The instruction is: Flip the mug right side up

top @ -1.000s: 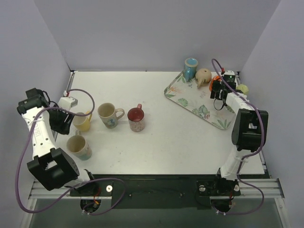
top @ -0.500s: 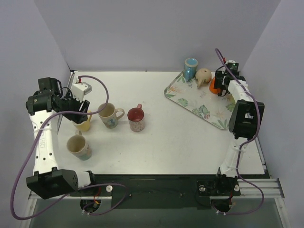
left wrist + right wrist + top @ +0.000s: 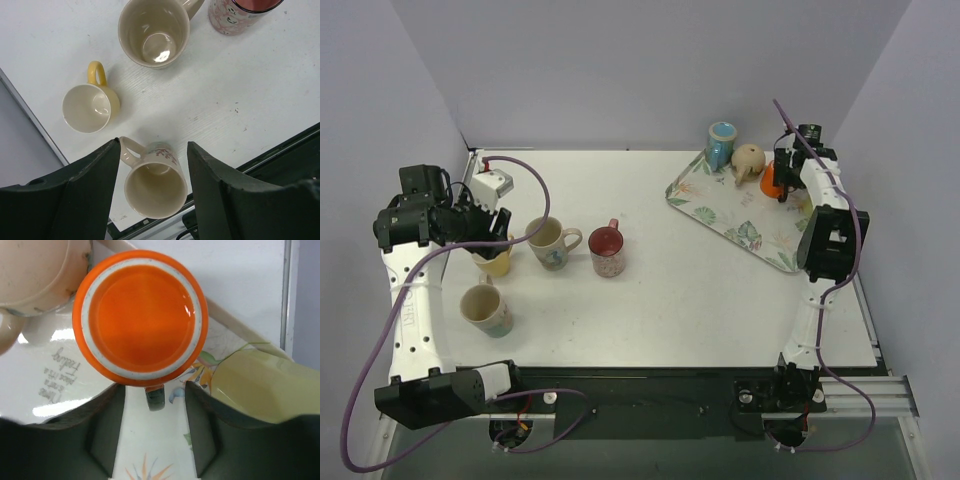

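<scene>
An orange mug (image 3: 140, 315) stands upside down on the floral tray (image 3: 150, 455), its white-ringed base facing up and its dark handle (image 3: 155, 397) pointing toward my right gripper. It also shows in the top view (image 3: 769, 181) at the tray's far right corner. My right gripper (image 3: 154, 427) is open and empty above it, fingers either side of the handle without touching. My left gripper (image 3: 152, 165) is open and empty, high over the left group of mugs; in the top view (image 3: 485, 228) it hovers above the yellow one.
A tan round pot (image 3: 748, 158) and a blue cup (image 3: 722, 143) stand on the tray (image 3: 740, 235) beside the orange mug; a pale yellow-green object (image 3: 255, 385) lies just right. Upright at left are a yellow mug (image 3: 497, 260), cream mug (image 3: 548, 243), red mug (image 3: 607, 250), floral mug (image 3: 487, 310).
My right gripper has moved toward the back wall and now sits over the orange mug. My left arm has risen and swung its gripper right, over the left mugs.
</scene>
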Controlling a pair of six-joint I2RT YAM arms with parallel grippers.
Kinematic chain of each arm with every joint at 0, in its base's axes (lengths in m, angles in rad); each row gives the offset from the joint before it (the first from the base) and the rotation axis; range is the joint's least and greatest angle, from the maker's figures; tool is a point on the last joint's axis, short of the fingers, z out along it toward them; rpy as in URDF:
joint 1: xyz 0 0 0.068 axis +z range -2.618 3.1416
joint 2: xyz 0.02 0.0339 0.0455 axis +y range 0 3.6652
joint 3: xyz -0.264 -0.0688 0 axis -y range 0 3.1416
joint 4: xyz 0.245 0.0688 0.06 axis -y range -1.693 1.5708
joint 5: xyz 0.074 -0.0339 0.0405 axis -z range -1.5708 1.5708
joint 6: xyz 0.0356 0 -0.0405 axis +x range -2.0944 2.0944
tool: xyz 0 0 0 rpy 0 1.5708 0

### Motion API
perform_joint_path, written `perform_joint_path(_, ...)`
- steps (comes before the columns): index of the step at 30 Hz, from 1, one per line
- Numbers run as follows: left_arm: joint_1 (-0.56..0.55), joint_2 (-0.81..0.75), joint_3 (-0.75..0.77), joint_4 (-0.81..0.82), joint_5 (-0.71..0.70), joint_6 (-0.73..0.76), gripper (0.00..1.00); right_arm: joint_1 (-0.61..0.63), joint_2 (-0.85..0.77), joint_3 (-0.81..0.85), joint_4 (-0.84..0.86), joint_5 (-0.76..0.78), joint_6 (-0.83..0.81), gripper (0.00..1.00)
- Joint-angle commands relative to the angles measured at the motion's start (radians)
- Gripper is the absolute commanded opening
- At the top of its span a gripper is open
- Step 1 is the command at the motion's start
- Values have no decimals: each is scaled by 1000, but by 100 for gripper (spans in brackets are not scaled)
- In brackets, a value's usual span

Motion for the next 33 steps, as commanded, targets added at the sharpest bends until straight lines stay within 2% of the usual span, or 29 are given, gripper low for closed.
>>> perform_joint_path(1,-5,-38,24,40,36,0,66,-9,5,38,-94,-22,-86,35)
perform_joint_path(2,-5,-44,21,42,38,3,66,-7,-4,24,-84,-22,-169,33)
perform_joint_path(4,-5,-52,13,48,38,9,66,-1,-24,-42,-44,3,-229,32)
perform_joint_path(9,-5,-50,-7,69,41,2,66,4,-56,-151,51,-17,-245,31)
perform_joint_path(14,-7,-41,-4,74,39,-9,66,7,-110,-267,206,-16,-266,14)
perform_joint_path(15,-5,-41,-6,72,38,-8,66,7,-122,-275,241,-11,-256,15)
perform_joint_path(19,-10,-43,-7,71,38,-9,66,7,-116,-256,242,-16,-240,33)
perform_joint_path(26,-11,-54,-6,72,32,-11,66,8,-65,-167,199,-37,-202,34)
perform_joint_path(28,-13,-54,-7,74,29,-11,66,7,-54,-157,202,-22,-177,29)
perform_joint_path(29,-13,-50,-7,74,29,-11,66,7,-51,-154,202,-16,-168,16)
perform_joint_path(31,-13,-49,-7,74,32,-12,66,8,-51,-153,203,-8,-160,0)
perform_joint_path(33,-18,-50,-12,74,32,-15,66,7,-70,-165,196,-16,-144,0)
